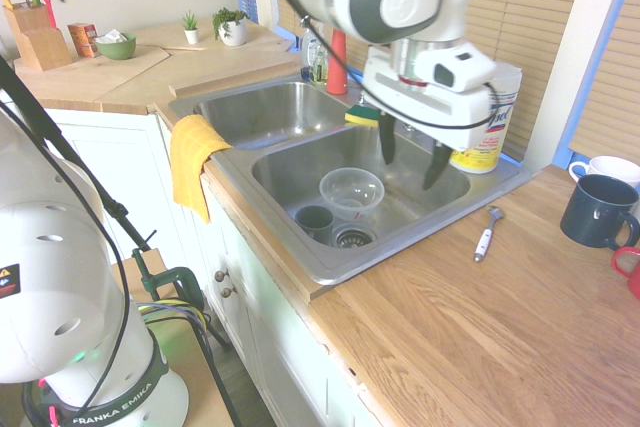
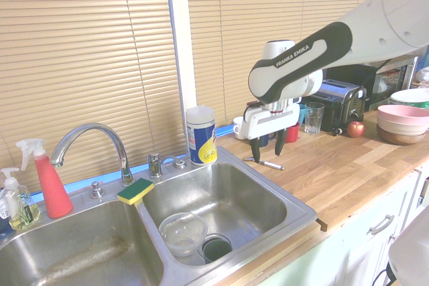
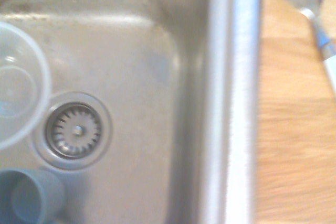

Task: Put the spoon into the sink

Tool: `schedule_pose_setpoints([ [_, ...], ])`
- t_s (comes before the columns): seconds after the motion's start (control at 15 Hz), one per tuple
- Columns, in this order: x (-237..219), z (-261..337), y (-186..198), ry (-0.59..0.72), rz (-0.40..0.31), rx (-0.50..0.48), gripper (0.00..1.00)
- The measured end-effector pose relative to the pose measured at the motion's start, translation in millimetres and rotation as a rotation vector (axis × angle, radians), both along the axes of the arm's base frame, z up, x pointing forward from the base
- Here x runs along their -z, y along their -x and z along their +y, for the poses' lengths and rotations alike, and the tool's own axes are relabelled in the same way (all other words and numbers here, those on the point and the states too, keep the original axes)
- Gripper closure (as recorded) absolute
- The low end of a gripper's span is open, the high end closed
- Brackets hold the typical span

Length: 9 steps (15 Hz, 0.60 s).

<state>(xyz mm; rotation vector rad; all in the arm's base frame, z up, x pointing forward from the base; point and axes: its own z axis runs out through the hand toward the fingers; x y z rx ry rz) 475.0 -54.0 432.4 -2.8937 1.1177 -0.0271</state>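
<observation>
So the spoon (image 1: 486,234) is lying flat on the wooden counter (image 1: 480,327), just beside the sink (image 1: 300,247) rim, long axis slanting roughly along that rim, head end nearer it. The gripper (image 1: 410,154) hangs above the basin's counter-side edge, so the spoon sits off to its side and lower. Fingers spread apart, holding nothing.

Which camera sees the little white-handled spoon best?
The first exterior view: the whole white-handled metal spoon lies unblocked on the wooden counter. The second exterior view shows it small beyond the gripper. The wrist view catches a blurry piece.
</observation>
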Motion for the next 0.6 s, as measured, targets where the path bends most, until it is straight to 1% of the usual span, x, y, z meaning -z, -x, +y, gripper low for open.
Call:
schedule_pose_setpoints([
  [0.2, 2, -26, -23, -0.015, 0.060, -0.045, 0.00],
  [0.33, 4, -39, -36, -0.018, 0.073, -0.063, 0.00],
  [0.6, 17, -65, -49, -0.011, 0.092, -0.104, 0.00],
])
